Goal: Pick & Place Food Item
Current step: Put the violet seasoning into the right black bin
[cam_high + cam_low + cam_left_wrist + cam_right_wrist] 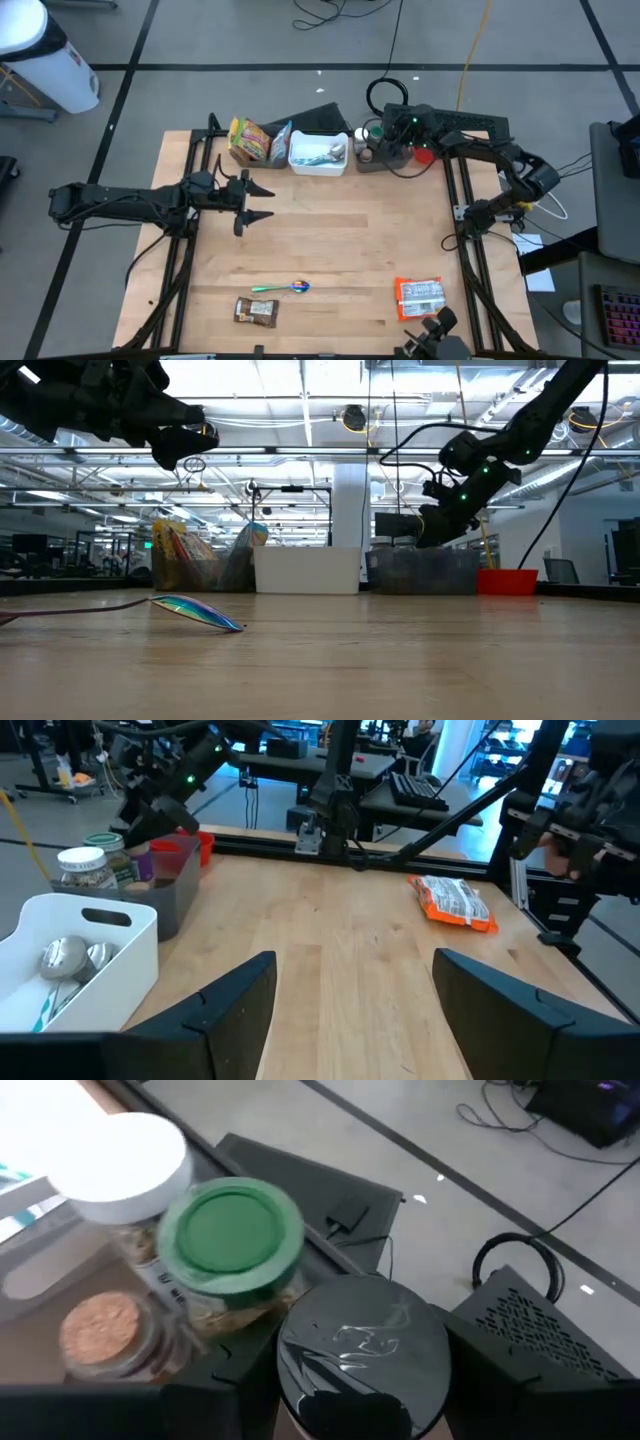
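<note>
Jar with a black lid (362, 1348) sits gripped in my right gripper (340, 1380), above the grey bin (385, 160). Left gripper (250, 203) hovers open, empty. Placing remains.

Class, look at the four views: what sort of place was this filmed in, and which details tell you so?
Most likely a robotics lab or workshop: a pale wooden worktable on a black metal frame, loose cables on the grey floor, and rows of ceiling strip lights over desks behind.

Grey floor (250, 40) crossed by black tape lines (300, 67) — ceiling strip lights (300, 402) glow beyond.
</note>
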